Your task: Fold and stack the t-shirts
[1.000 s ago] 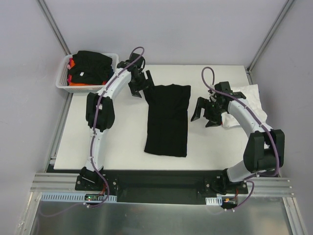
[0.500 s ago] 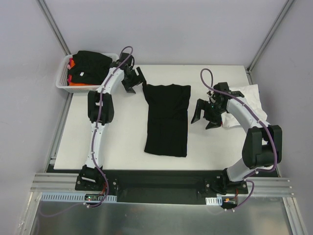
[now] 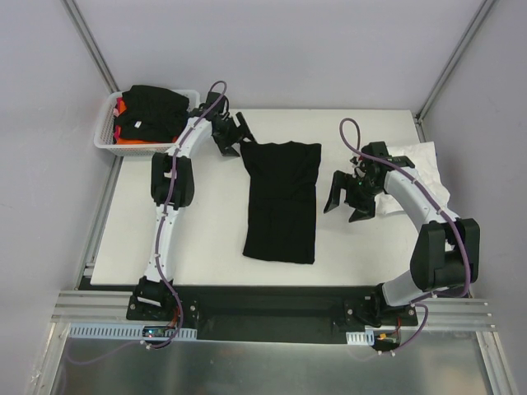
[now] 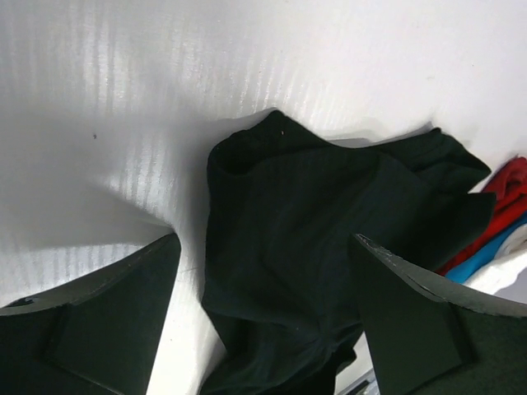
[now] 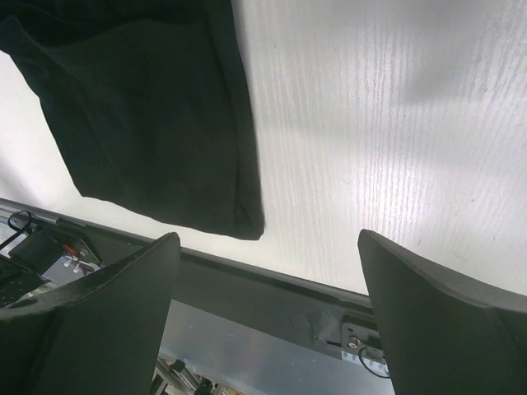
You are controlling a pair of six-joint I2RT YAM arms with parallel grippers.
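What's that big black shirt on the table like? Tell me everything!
The black shirt is plain soft cloth, folded into a long narrow strip. It lies flat in the middle of the white table, its far end a little rumpled. The open left pincer hangs by its far left corner; no touch shows.

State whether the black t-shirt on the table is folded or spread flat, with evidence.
Folded lengthwise: the black t-shirt lies as a long narrow strip with no sleeves sticking out.

2 bare strips of table (image 3: 206, 218) flank black t-shirt (image 3: 282, 202); basket (image 3: 103, 138) crowds far-left corner, white t-shirt (image 3: 428, 160) right edge.
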